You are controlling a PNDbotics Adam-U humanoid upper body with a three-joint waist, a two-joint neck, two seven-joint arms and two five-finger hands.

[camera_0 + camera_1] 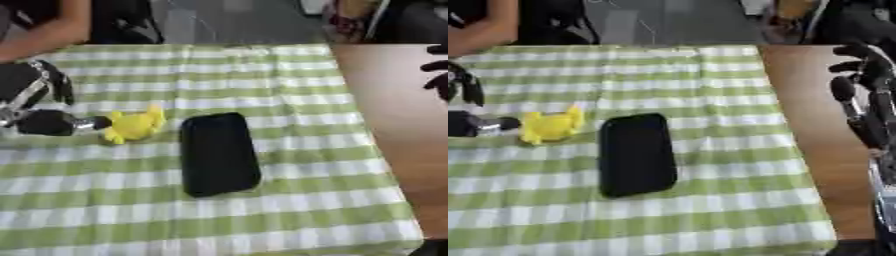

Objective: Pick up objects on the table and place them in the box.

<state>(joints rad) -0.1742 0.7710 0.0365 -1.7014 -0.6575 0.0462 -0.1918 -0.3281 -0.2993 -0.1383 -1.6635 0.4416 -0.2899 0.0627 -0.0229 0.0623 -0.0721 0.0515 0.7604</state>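
Note:
A small yellow toy (133, 125) lies on the green-and-white checked cloth (289, 90) at centre left. Just to its right is a flat black oblong object (219, 153) with rounded corners, lying lengthwise. My left hand (48, 122) comes in from the left edge, and one outstretched finger (99, 122) reaches toward the toy's left side from above without touching it. At the right edge, over bare wood, my right hand (866, 102) is held open with its fingers pointing up and nothing in it. No box shows in either view.
The cloth ends at the right on a bare brown tabletop (394, 125). A person's arm (48, 30) rests at the far left corner of the table. Dark chairs and floor lie beyond the far edge.

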